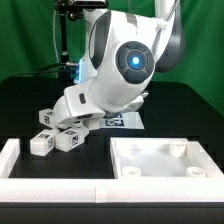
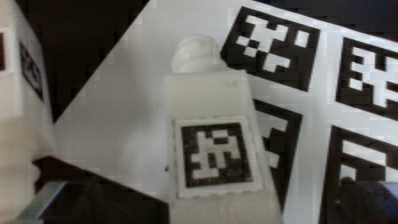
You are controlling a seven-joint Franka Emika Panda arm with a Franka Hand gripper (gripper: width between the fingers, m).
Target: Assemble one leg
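Leg (image 2: 210,115) lengthwise in centre of wrist view, tagged face up, over marker board (image 2: 294,45); resting, not lifted. Gripper (image 1: 88,121) low near other legs (image 1: 45,142); jaws open and holding nothing. Risks: off-centre grip, hence tilt or drop; misaligned entry at panel (image 1: 160,160) socket.
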